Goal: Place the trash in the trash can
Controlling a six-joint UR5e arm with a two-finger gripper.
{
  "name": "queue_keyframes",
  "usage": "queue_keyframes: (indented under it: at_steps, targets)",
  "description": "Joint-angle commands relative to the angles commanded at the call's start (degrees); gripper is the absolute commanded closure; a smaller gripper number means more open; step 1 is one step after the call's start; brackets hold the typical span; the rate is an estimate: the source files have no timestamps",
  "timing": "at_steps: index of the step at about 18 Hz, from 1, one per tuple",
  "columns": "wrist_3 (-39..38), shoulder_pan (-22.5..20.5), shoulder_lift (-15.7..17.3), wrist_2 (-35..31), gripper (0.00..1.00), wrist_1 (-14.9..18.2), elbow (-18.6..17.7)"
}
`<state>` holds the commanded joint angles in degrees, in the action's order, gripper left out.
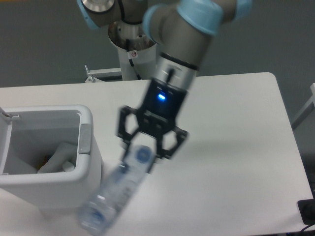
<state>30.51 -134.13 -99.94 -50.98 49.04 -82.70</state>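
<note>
Gripper: our gripper point(145, 155) is clamped on the blue-capped end of the bottle point(115, 194), one finger on each side of the cap, and the whole thing is motion-blurred.

Bottle: it hangs from the gripper by its neck, slanting down and to the left, its base low in the view, just in front of the trash can's near right corner. We judge it to be clear of the bench point(236, 147), though the blur makes that hard to confirm.

Trash can: the trash can point(91, 147) stands at the left of the bench with its lid point(4, 142) swung open to the left. Its opening faces up, and something pale already lies inside; we cannot tell what it is.

Step in hand: we are carrying the bottle across to the can. The pick is done; the drop is not yet made.

Position against the can: the gripper is just right of the can's rim, and the bottle's lower end looks to sit above rim height, outside the wall.

Next move: we judge that the bottle is already high enough for its hanging base to clear the rim, and must be moved left over the opening before we let go.

Risk: the long, dangling bottle could strike the can's side or rim if we cross too low.
</note>
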Motion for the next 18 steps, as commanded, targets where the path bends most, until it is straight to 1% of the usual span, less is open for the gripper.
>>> queue_keyframes:
  at_steps: [3, 4, 5, 8, 9, 11, 12, 18]
  targets:
    - [-0.1, 4.0, 3.3, 0.0, 0.4, -0.1, -4.5]
    - [0.0, 5.4, 5.0, 0.0, 0.4, -0.1, -7.0]
    - [-0.1, 6.2, 5.8, 0.0, 0.4, -0.1, -8.2]
    - [-0.1, 9.1, 6.0, -0.1, 0.39, -0.1, -11.6]
    - [-0.1, 9.1, 5.7, -0.1, 0.35, -0.1, -12.0]
    - [0.3, 9.3, 5.5, -0.2, 0.06, -0.2, -12.2]
    - [0.1, 9.3, 5.5, -0.1, 0.0, -0.2, -12.1]
    - [-0.6, 9.2, 7.1, -0.2, 0.0, 0.0, -11.3]
